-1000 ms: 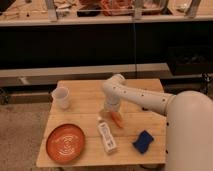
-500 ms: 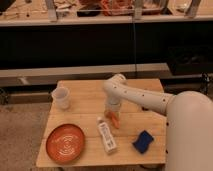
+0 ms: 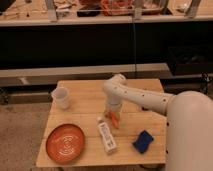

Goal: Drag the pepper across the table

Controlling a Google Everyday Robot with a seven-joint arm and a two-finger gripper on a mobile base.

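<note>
The pepper (image 3: 115, 120) is a small slim orange-red piece lying on the light wooden table (image 3: 85, 97), just right of the top end of the white bottle (image 3: 106, 136). My gripper (image 3: 113, 114) reaches down from the white arm (image 3: 145, 97) and sits right on the pepper's upper end, near the table's middle. The gripper's body covers part of the pepper.
A white cup (image 3: 61, 97) stands at the table's left. A round orange plate (image 3: 65, 143) lies at the front left. A blue sponge (image 3: 143, 141) lies at the front right. A dark shelf unit runs behind the table.
The gripper and the pepper are in nearly the same place as before. The other objects have not moved.
</note>
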